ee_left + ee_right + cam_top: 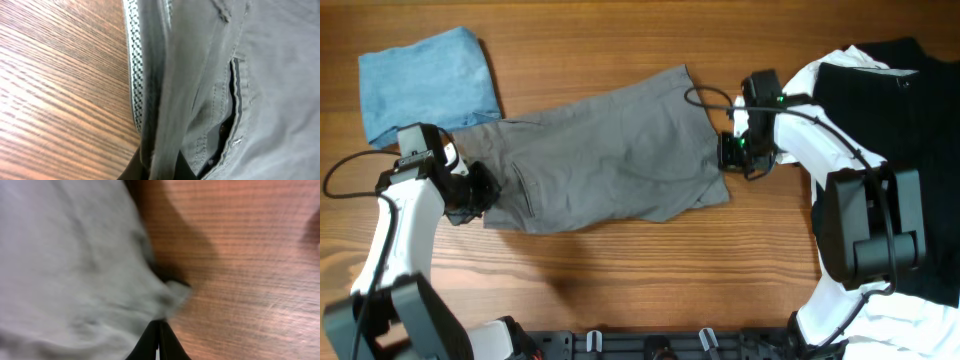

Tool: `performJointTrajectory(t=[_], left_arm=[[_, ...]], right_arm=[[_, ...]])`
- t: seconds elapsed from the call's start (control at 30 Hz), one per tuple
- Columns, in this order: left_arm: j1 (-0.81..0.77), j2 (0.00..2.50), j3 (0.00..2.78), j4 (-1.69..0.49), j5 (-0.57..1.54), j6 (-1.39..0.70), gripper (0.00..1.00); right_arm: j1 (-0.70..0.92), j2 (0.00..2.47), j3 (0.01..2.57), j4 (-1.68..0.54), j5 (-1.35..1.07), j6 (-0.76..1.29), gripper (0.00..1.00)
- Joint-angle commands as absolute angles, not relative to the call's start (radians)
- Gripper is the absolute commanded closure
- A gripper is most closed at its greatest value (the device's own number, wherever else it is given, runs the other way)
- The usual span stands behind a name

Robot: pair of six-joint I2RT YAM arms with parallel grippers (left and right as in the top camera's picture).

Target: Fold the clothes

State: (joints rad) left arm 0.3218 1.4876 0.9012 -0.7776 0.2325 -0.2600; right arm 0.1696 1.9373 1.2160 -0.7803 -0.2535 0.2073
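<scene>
The grey shorts (605, 150) lie flat across the middle of the counter (620, 270). Their long axis runs left to right and climbs a little toward the right end. You have one arm at each end of that axis. Your left fingers (472, 193) sit at the waistband (134, 75), the lower left end. In the left wrist view a fold of that band stands up out of them, so I judge them clenched on it. Your right fingers (735, 150) sit at the leg hem (172, 292), the upper right end. They are pressed together just below the cloth's corner, but I cannot tell whether any cloth is between them.

Any fold along the length turns on that line — the waistband end has to travel rightward over the cloth toward the hem, and the left arm is the nearer one for that. Check its bite on the waistband before you lift.

The light-blue piece (425, 80) lies just beyond the waistband, and the black and white pieces (880, 90) lie behind the right arm — both are off the fold path.
</scene>
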Motion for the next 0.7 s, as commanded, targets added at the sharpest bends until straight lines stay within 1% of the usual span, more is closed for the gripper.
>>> performJointTrajectory(t=[0.0,0.03,0.07,0.17,0.27,0.37,0.47,0.53,0.67], left_arm=[[0.323,1.379,0.963,-0.843,0.245,-0.238,0.96],[0.323,1.359,0.986,-0.868,0.266,-0.238,0.96],[0.313,1.316,1.054,-0.919,0.330,-0.238,0.96],[0.251,1.279,1.169,-0.964,0.351,-0.238,0.96],[0.129,1.277,1.262,-0.971,0.351,-0.242,0.96],[-0.011,1.294,1.266,-0.888,0.333,-0.270,0.96],[-0.131,1.381,1.265,-0.867,0.260,-0.273,0.96],[-0.193,1.465,1.265,-0.849,0.261,-0.273,0.96],[-0.349,1.642,1.265,-0.722,0.272,-0.278,0.96]], right_arm=[[0.171,1.950,1.167,-0.759,-0.271,0.210,0.96],[0.170,1.943,1.172,-0.751,-0.271,0.210,0.96],[0.170,1.931,1.185,-0.744,-0.272,0.212,0.96],[0.170,1.926,1.196,-0.744,-0.271,0.212,0.96],[0.170,1.926,1.196,-0.744,-0.272,0.214,0.96],[0.169,1.926,1.196,-0.743,-0.271,0.221,0.95],[0.169,1.926,1.196,-0.744,-0.271,0.221,0.95],[0.169,1.926,1.196,-0.742,-0.271,0.224,0.95],[0.169,1.926,1.196,-0.744,-0.271,0.239,0.95]])
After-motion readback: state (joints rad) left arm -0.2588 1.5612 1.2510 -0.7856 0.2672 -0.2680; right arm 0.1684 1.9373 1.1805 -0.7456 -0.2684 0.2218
